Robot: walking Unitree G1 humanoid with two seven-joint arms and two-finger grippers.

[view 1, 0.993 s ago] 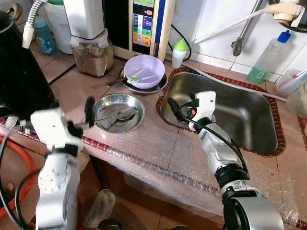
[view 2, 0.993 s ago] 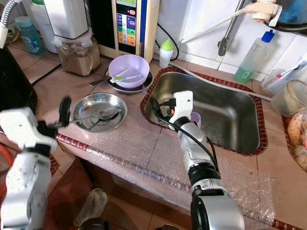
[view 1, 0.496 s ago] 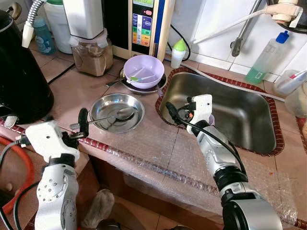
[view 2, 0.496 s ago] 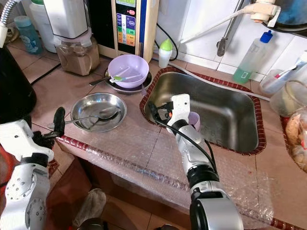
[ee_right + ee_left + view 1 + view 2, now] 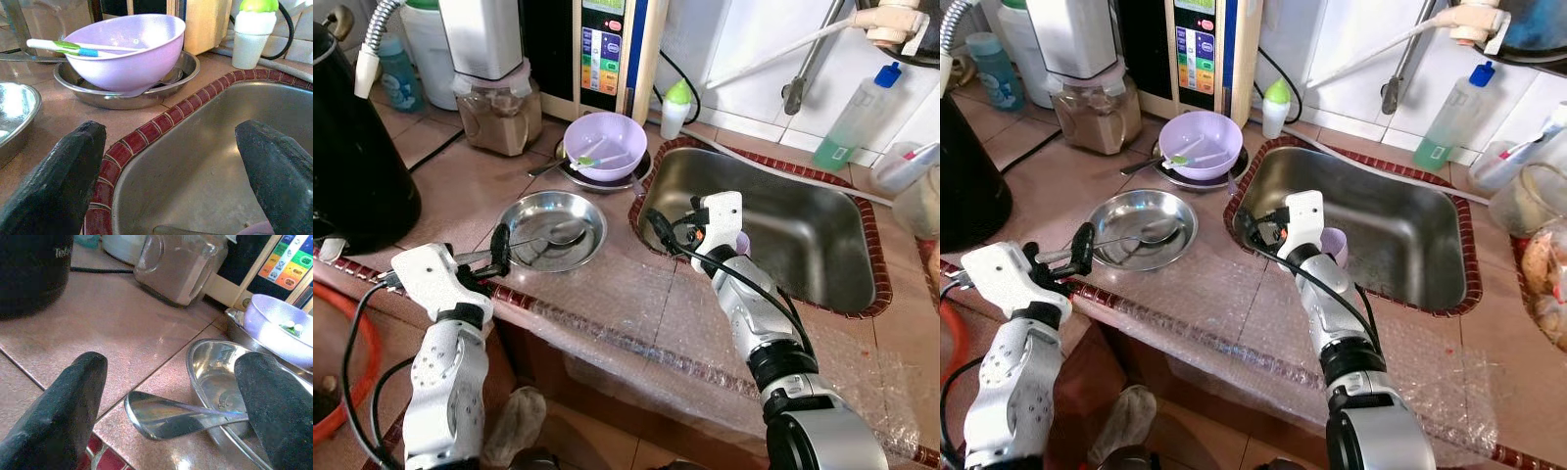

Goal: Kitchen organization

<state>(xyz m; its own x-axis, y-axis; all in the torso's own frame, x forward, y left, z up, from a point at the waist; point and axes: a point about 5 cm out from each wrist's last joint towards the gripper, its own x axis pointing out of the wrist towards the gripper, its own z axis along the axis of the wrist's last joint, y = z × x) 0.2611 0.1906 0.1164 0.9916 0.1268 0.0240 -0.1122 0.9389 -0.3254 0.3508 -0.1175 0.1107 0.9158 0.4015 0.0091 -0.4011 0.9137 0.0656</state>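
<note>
**Both grippers spread apart, spoon in the steel dish unheld**

You have the left gripper low at the front edge of the counter, its fingers wide apart. The handle end of the spoon lies between them, touching neither finger. The spoon's bowl rests in the steel dish, and its handle sticks out over the dish's rim toward the counter edge.

Your right gripper hangs over the near-left corner of the sink, jaws wide apart and holding nothing. A small lilac cup sits in the sink just beside that wrist.

Behind the steel dish you will find a lilac bowl standing in a second steel dish, with a white and green utensil lying across the bowl. A small white bottle with a green cap stands near the sink's back-left corner. A jar of brown powder and a black kettle stand on the left part of the counter. Bubble wrap covers the front strip of the counter.
</note>
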